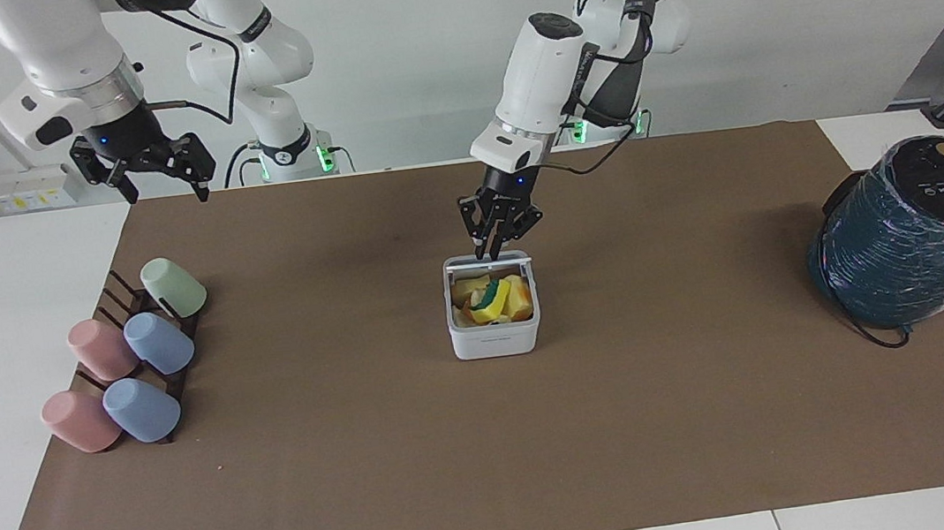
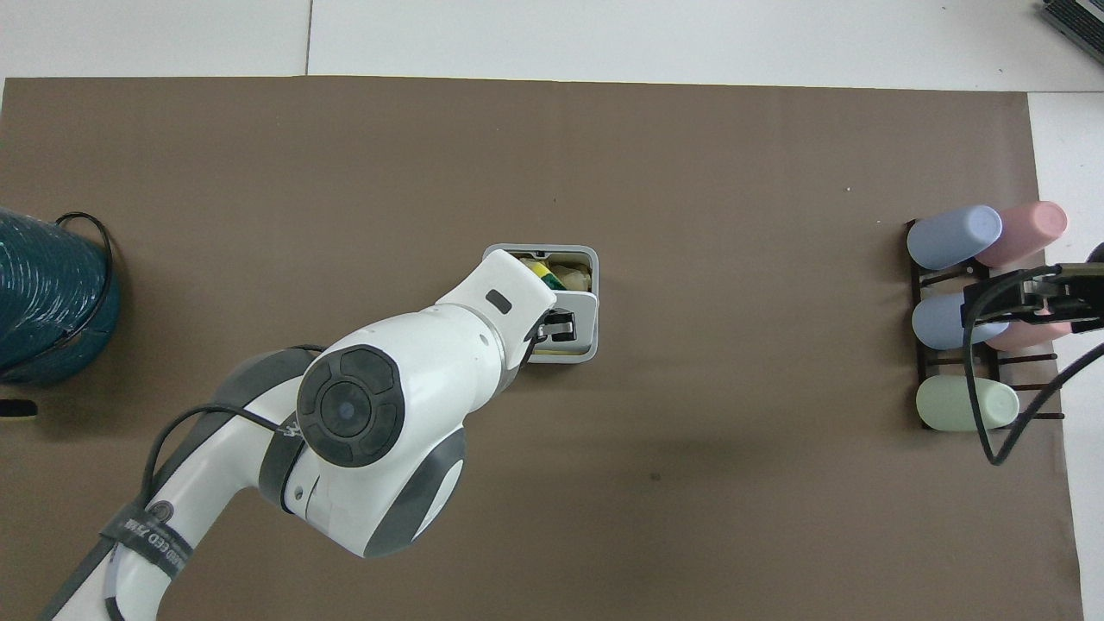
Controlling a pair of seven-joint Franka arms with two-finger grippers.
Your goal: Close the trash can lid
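Note:
The trash can [image 1: 495, 334] is a small white box in the middle of the brown mat, filled with yellow, orange and green scraps. Its rim also shows in the overhead view [image 2: 592, 263]. The lid [image 1: 507, 258] is hinged at the edge nearer to the robots and leans partway down over the opening; in the overhead view the lid [image 2: 580, 321] covers the nearer part of the can. My left gripper [image 1: 489, 254] is slightly open, with its tips touching the lid's top edge. My right gripper [image 1: 166, 191] is open and waits in the air near the mat's corner, above the cup rack.
A dark rack with several pastel cups [image 1: 132, 361] lies toward the right arm's end of the mat. A large dark teal wrapped cylinder [image 1: 918, 236] with a black cable stands at the left arm's end. The left arm [image 2: 379, 414] covers part of the can from above.

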